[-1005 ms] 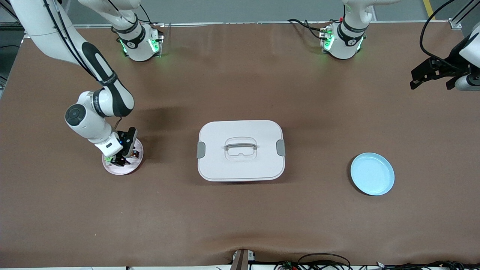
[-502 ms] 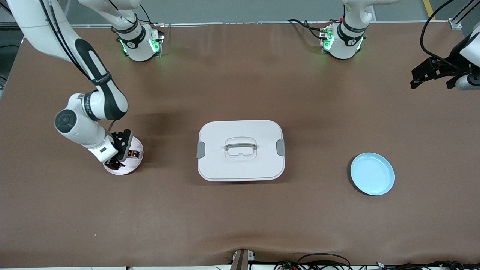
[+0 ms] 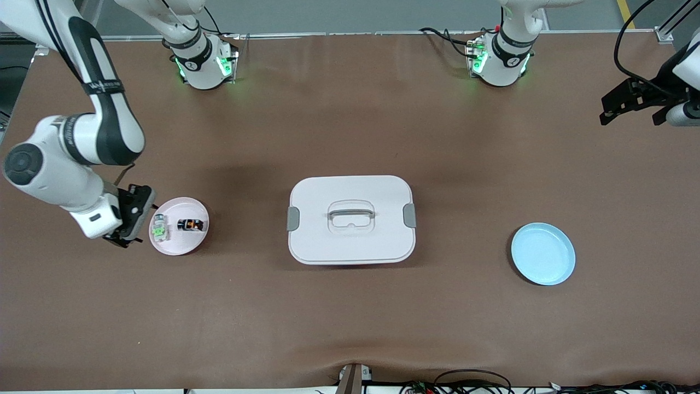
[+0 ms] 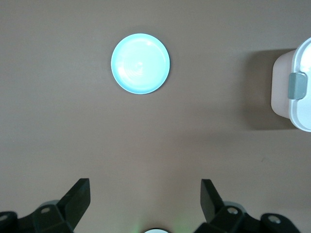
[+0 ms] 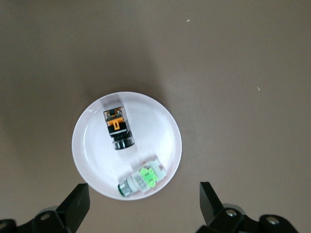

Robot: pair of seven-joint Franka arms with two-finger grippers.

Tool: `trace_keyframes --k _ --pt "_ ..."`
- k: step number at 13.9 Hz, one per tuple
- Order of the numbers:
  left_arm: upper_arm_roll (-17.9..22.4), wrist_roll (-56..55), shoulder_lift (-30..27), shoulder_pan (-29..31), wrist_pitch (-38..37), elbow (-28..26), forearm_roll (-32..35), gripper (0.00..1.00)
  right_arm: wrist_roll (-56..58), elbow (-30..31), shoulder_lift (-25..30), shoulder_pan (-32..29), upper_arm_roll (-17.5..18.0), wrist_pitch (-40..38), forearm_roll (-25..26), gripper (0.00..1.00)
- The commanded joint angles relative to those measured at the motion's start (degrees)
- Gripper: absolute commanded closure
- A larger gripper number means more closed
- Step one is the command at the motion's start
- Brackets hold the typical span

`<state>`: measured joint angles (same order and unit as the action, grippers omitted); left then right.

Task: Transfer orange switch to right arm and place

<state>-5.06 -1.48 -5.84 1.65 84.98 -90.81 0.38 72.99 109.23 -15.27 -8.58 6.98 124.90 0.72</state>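
On the brown table, the right gripper (image 3: 127,230) hangs open and empty beside the pink plate (image 3: 198,206), where the orange switch (image 3: 190,225) lies beside a green-marked part (image 3: 159,229) — apparently placed. The left gripper (image 3: 629,102) waits, jaws apart; next — likely retreat.

A brown table (image 3: 350,317) fills nearly the whole frame, lit evenly, with soft shadows. Grey floor (image 3: 350,13) shows along the top edge. Cables (image 3: 470,383) trail at the bottom edge, lower right.
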Motion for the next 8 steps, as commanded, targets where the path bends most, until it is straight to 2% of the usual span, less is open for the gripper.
trace_keyframes --k 1,3,6,8 --pt "-0.21 -0.37 -2.60 0.37 -1.74 -0.51 -0.55 0.00 -5.73 -5.68 0.15 -1.17 0.49 -8.67 1.65 0.00" --pt "-0.21 -0.37 -2.95 0.37 -2.19 -0.33 -0.55 0.00 -11.08 -9.54 0.33 -1.00 0.49 -13.69 1.92 0.00" --pt "-0.65 -0.37 -2.78 0.10 -2.27 -0.33 -0.46 0.00 -19.09 -14.65 -0.02 -0.56 0.93 -20.20 5.77 0.00" --pt "-0.83 -0.28 -2.69 0.19 -2.54 -0.51 -0.46 0.00 -26.37 -17.55 -0.20 1.28 1.02 -25.20 6.40 0.00"
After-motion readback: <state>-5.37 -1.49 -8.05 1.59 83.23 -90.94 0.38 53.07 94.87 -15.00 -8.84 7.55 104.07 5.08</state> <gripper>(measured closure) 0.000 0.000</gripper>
